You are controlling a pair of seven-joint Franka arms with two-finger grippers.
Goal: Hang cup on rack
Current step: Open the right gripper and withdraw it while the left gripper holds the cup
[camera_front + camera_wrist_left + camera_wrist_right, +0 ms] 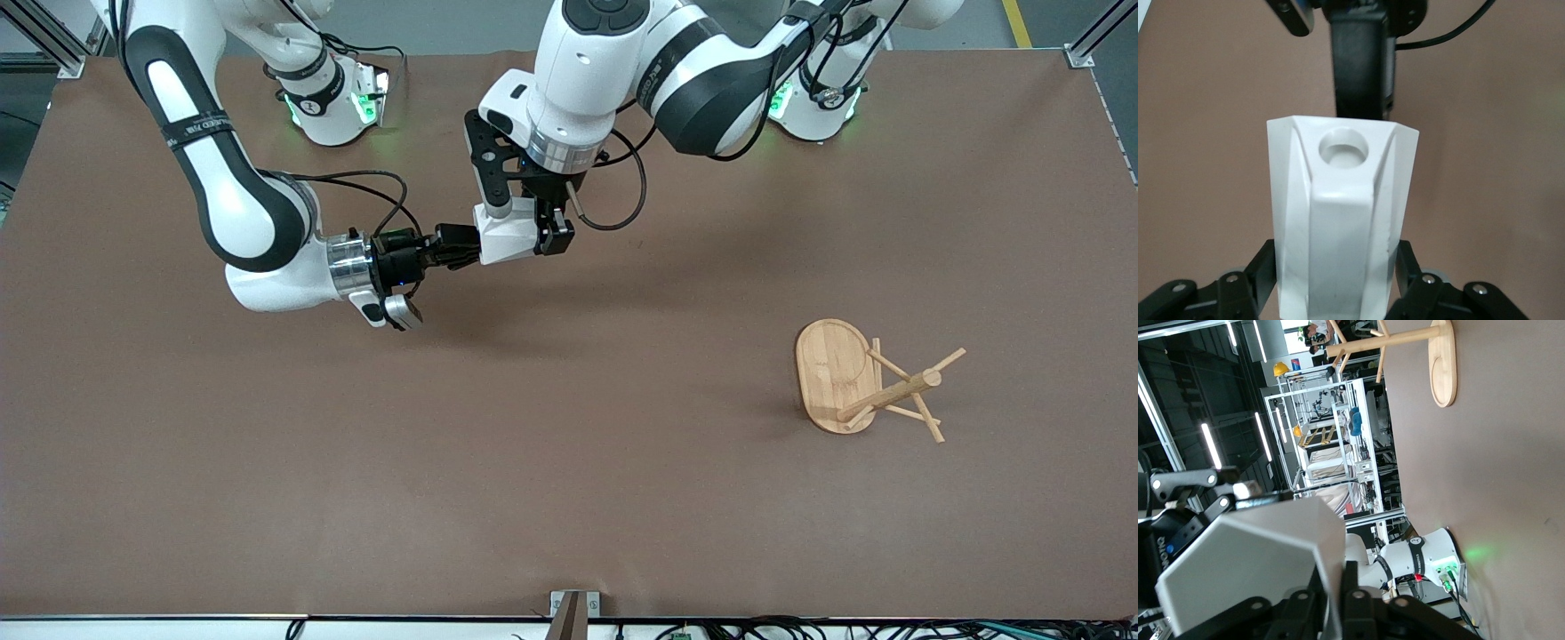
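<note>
The white faceted cup (508, 238) is held in the air over the middle of the table, between both grippers. My right gripper (462, 253) is shut on the cup's wall at the rim, as the right wrist view (1341, 600) shows, with the cup (1251, 567) filling the lower left of that view. My left gripper (524, 233) comes down from above and its fingers press both sides of the cup (1341, 220), whose round hole faces the left wrist camera. The bamboo rack (876, 387) stands upright toward the left arm's end of the table, nearer the front camera.
The rack's oval base (831, 364) lies flat on the brown table (569, 462), and thin pegs stick out from its post. The rack also shows in the right wrist view (1431, 347). Both arm bases stand along the table edge farthest from the front camera.
</note>
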